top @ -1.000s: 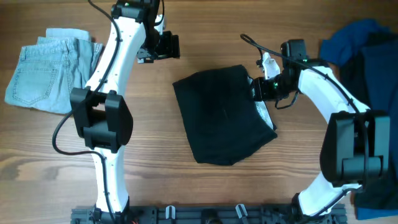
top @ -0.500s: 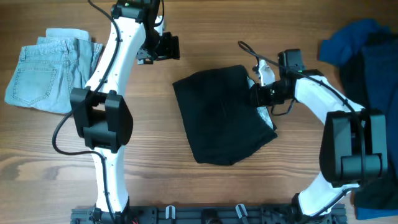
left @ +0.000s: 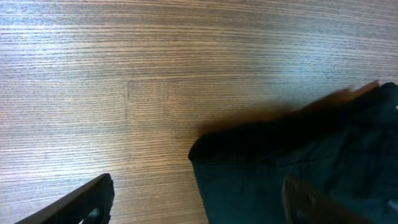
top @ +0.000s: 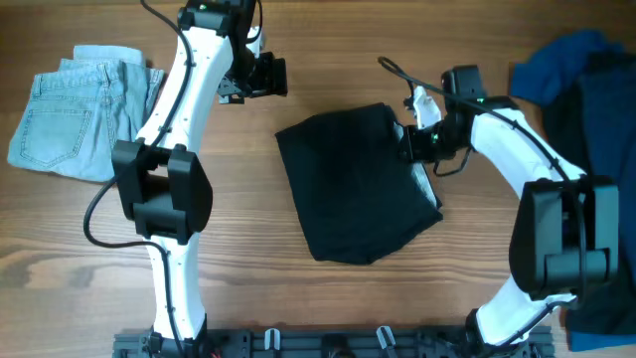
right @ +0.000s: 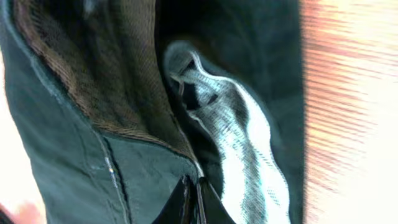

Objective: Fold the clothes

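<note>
The right fingers (right: 191,198) are pinching together on the edge of the black shorts (top: 358,189). Their two tips are pressing nearly flat with only a thin layer of cloth between them, right where the dark outer fabric is meeting the pale grey waistband (right: 239,143). I judge they are taking that edge because it is the loose flap poking out on the right arm's side, and it needs tucking or carrying over before the fold looks neat. The shorts are lying flat on the wooden surface (top: 328,308), spreading away from the right fingers toward the middle and reaching close to the left fingers (top: 270,78). Those are hanging released and spread wide, gripping nothing, above bare wood. The shorts' corner (left: 202,149) is showing between and just ahead of them, so they seem to be waiting to pin or take it. Well beyond the left fingers, on the side away from the black shorts, folded denim shorts (top: 70,109) are resting, likely finished. Blue garments (top: 581,70) are piling up behind the right fingers, probably awaiting their turn.
</note>
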Action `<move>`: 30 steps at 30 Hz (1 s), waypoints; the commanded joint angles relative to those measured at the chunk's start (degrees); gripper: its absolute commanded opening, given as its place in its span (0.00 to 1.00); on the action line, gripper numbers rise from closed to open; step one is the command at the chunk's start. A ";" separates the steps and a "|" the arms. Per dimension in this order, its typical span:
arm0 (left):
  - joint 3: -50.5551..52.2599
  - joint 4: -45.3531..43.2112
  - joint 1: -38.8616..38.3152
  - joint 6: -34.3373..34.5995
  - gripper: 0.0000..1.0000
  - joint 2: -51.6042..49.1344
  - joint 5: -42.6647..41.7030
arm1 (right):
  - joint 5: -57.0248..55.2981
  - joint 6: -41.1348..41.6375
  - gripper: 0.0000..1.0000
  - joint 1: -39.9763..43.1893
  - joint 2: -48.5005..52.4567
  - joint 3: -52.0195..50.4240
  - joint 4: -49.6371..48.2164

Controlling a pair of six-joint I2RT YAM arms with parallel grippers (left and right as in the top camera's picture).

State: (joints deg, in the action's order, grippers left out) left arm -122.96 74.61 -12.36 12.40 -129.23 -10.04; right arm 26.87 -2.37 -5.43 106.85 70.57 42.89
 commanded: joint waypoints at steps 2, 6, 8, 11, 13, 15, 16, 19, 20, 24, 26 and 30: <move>-1.03 0.02 0.37 0.26 0.86 0.07 0.72 | -11.41 1.57 0.04 0.24 0.22 3.45 1.75; -1.03 -0.20 0.37 0.26 0.86 0.07 0.72 | -17.86 3.85 0.04 0.24 0.59 3.04 0.63; -1.03 -0.22 0.37 0.26 0.87 0.07 0.74 | -14.45 3.78 0.04 0.24 0.63 2.93 1.01; -1.03 -0.28 0.37 0.26 0.88 0.07 0.74 | -1.33 -0.24 0.04 0.24 0.61 2.93 2.51; -1.03 -0.24 0.37 0.26 0.89 0.07 0.74 | 2.12 -1.73 0.05 0.24 0.61 2.93 3.93; -1.03 -0.22 0.37 0.26 0.89 0.07 0.74 | 1.99 -3.80 0.18 0.24 0.63 2.56 5.11; -1.03 -0.22 0.37 0.26 0.89 0.07 0.72 | 1.90 -3.89 0.26 0.24 0.63 1.97 5.01; -1.03 -0.22 0.37 0.26 0.89 0.07 0.72 | 1.75 -3.89 0.45 0.24 0.63 1.14 3.74; -1.03 -0.22 0.37 0.26 0.89 0.07 0.72 | 0.66 -3.89 0.45 0.24 0.63 1.09 3.65; -1.03 -0.17 0.37 0.26 0.89 0.07 0.72 | -0.66 -4.90 0.41 0.24 0.66 -2.32 -0.33; -1.03 -0.17 0.37 0.26 0.89 0.07 0.74 | 0.17 -4.42 0.39 0.17 0.68 -5.51 -3.78; -1.03 -0.20 0.37 0.26 0.89 0.07 0.72 | 2.97 -1.77 0.32 0.17 0.68 -10.23 -10.97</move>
State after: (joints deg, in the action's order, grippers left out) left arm -122.96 74.52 -12.36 12.40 -129.23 -9.87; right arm 26.94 -5.30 -5.32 106.87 62.24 33.82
